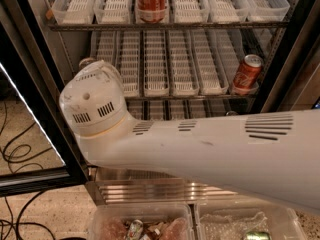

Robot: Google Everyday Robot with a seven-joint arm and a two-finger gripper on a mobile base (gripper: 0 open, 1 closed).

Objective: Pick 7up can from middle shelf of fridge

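Camera view: The fridge (292, 49) stands open, its black door frame at both sides and its ribbed stainless-steel base (150, 191) along the bottom. The robot's white arm (210, 144) crosses the lower half of the scene from the right edge. It ends in a round joint housing (92, 101) that sits in front of the left end of the middle shelf (170, 98).

The gripper lies hidden behind this housing, toward the left end of the middle shelf, so whether it is apart, together or clamped on anything cannot be told. Of the 7up can (86, 62) only a small silvery rounded top shows. It peeks just above the housing at the left end of the middle shelf, and its body is covered.

The middle shelf carries a row of white slotted lane trays. At its right end a tilted cola can (247, 74), red with a silver top, leans near the right door frame. On the top shelf (170, 26) an upright cola can (151, 3) stands in the third tray from the left.

Below the base, two clear plastic bins (187, 211) hold crumpled items. Black cables (15, 151) lie on the speckled floor at the left.
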